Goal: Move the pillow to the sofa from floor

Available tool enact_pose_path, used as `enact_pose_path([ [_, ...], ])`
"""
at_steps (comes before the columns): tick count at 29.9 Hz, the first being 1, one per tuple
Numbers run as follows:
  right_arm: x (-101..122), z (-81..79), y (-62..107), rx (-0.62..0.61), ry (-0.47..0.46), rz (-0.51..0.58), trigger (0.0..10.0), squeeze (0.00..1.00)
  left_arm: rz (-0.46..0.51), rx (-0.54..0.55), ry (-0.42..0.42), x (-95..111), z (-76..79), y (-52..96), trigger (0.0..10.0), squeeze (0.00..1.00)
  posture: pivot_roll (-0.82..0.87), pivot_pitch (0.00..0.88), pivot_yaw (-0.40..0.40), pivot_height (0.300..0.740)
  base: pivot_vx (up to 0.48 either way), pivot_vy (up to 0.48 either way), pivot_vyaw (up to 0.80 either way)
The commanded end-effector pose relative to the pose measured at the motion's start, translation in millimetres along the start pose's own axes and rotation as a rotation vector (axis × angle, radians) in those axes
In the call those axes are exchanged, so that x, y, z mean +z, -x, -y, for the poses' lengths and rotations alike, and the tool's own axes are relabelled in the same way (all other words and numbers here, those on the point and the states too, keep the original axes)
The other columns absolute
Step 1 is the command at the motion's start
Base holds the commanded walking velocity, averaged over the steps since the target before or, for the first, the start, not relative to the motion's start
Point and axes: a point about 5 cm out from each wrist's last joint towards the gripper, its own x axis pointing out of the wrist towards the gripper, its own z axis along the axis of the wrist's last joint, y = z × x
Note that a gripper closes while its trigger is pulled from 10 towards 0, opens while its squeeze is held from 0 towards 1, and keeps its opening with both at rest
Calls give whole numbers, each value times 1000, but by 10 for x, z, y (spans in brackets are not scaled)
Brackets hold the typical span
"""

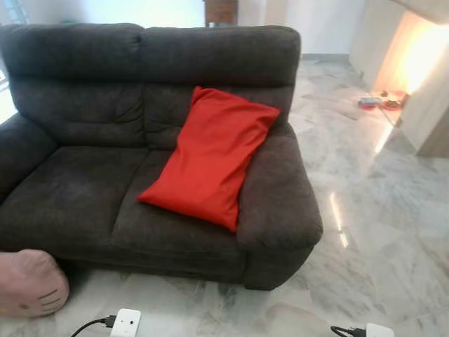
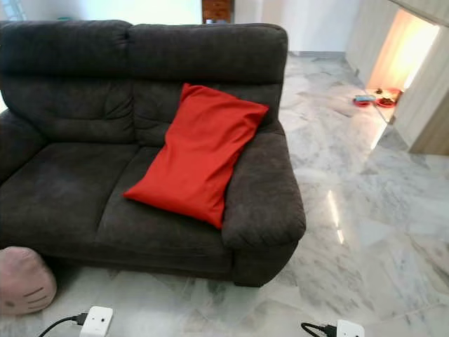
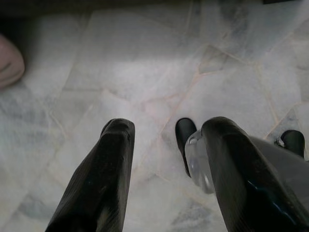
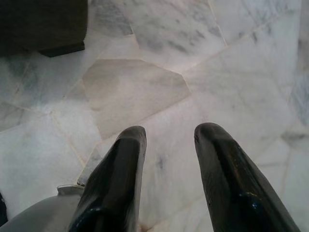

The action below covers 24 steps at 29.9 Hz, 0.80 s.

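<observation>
The left gripper [image 3: 165, 133] and right gripper [image 4: 170, 135] hung spread over veined marble floor [image 1: 393, 210]; a smooth red rectangular pillow [image 1: 214, 156] leaned against the dark plush fabric sofa's [image 1: 84, 175] right armrest.

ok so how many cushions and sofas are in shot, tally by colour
red rectangular fabric pillow, leaning on the sofa seat: 1
pink round plush cushion, on the marble floor: 1
dark grey fabric two-seat sofa: 1
total: 3

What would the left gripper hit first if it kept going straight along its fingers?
Most likely the marble floor: the left gripper points open down at bare tiles. The pink cushion lies off to the side.
</observation>
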Motion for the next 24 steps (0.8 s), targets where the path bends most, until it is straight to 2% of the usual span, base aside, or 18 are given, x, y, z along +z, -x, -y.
enact_pose_path([
  [1,23,13,-2,-7,-15,13,10000,0,5,-15,-32,38,20,-11,10000,0,-92,0,23,740,0,0,0],
  [8,149,-82,-35,19,-16,36,10000,0,66,-17,-41,275,37,-60,10000,0,-120,0,28,740,0,0,0],
  [13,268,-148,-59,33,-28,59,10000,0,129,-33,-105,553,43,-98,10000,0,-157,0,74,740,0,0,0],
  [14,268,-148,-59,33,-28,59,10000,0,129,-33,-105,553,43,-98,10000,0,-157,0,74,740,0,0,0],
  [18,435,-255,-86,51,-41,89,10000,0,191,-17,-107,824,-21,-114,10000,0,-107,0,70,740,0,0,0],
  [24,645,-331,-110,57,-50,121,10000,0,217,3,-92,939,-61,-114,10000,0,-102,0,77,740,0,0,0],
])
